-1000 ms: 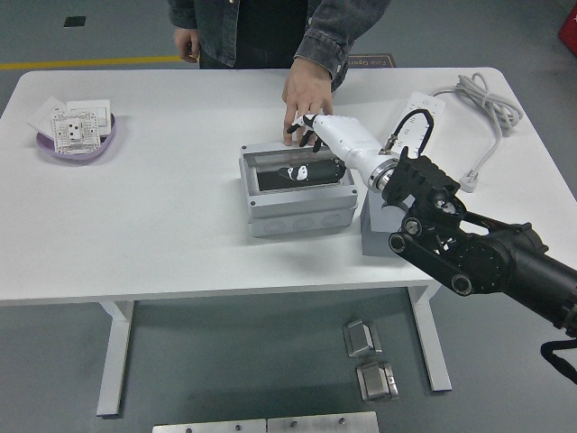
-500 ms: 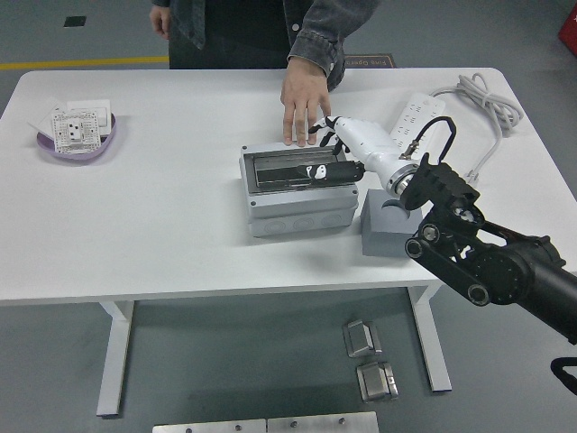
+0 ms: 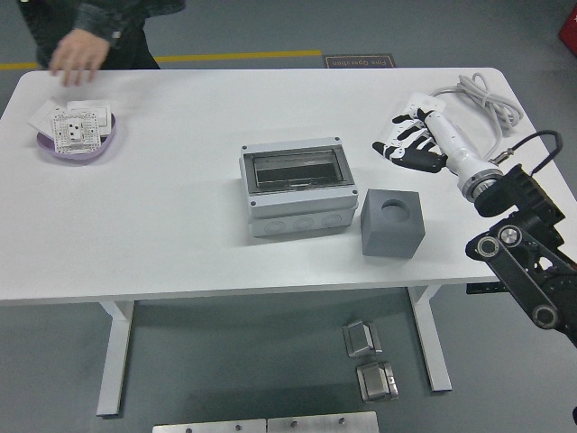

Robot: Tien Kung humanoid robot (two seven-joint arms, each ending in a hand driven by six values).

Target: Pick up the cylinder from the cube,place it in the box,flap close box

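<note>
A grey box [image 3: 298,187] with a clear flap lid lying shut sits in the middle of the table. Right of it stands a dark grey cube [image 3: 392,223] with an empty round hole in its top. No cylinder shows anywhere; the dark inside of the box hides whatever it holds. My right hand [image 3: 410,144], white with black fingers, hovers over the table to the right of the box and beyond the cube, fingers spread and holding nothing. My left arm is out of view.
A purple dish [image 3: 77,142] with white parts sits at the far left. A person's hand [image 3: 77,54] hovers at the top left, beyond the table. A white power strip with coiled cable [image 3: 476,99] lies at the back right.
My right hand has pulled back from the box to the right. The flap lid now lies shut. The person's hand left the box and moved off to the top left.
</note>
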